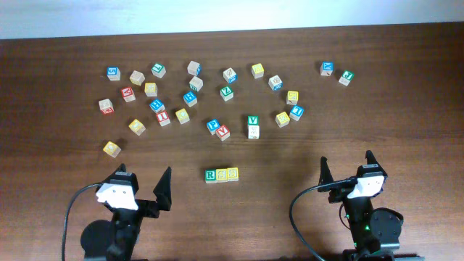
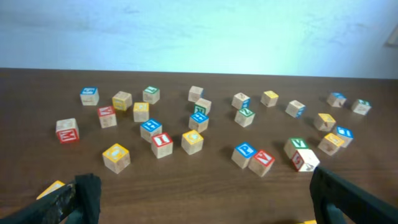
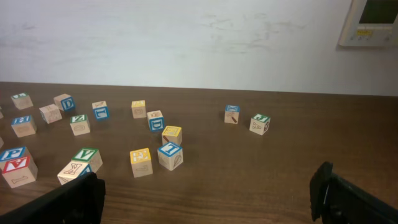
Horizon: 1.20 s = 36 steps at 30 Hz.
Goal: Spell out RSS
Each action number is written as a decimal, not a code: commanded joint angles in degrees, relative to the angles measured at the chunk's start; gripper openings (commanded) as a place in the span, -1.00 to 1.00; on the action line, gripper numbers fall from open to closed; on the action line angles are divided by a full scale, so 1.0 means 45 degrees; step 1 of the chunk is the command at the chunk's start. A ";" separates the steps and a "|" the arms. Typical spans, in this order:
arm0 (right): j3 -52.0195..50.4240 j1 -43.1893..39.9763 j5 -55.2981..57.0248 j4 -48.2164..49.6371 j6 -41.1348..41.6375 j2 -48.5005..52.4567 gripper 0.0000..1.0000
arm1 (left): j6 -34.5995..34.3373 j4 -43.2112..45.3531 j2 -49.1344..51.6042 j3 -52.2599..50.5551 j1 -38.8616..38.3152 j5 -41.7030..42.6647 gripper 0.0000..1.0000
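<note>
Left fingers and right fingers spread wide, empty, flanking RSS.

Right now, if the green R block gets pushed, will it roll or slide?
Probably slides: the R block is a flat-faced cube, so rolling seems unlikely. It looks like rigid, light wood. Pushed toward the adjoining S blocks, all three would likely move together.

We see the R cube, green-framed, face up, leftmost in a touching row at near centre. A yellow S cube sits to its right. The other S cube ends the row.
</note>
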 commanded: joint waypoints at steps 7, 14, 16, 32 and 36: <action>-0.0068 -0.0039 0.0019 -0.0078 0.0015 -0.0136 0.97 | 0.0539 0.3356 -0.1545 -0.2686 0.0442 -0.0044 0.98; -0.0068 -0.0039 0.0019 -0.0078 0.0015 -0.0136 0.97 | 0.0923 0.4634 -0.1545 -0.3531 0.0442 -0.0602 0.98; -0.0068 -0.0039 0.0024 -0.0078 0.0015 -0.0136 0.97 | 0.1229 0.4881 -0.1545 -0.3531 0.0442 -0.1107 0.98; -0.0068 -0.0039 0.0019 -0.0078 0.0015 -0.0131 0.97 | 0.0661 0.3356 -0.1545 -0.3536 0.0442 -0.3225 0.98; -0.0068 -0.0039 0.0024 -0.0078 0.0015 -0.0131 0.97 | 0.1243 0.3298 -0.1545 -0.3531 0.0432 -0.2696 0.98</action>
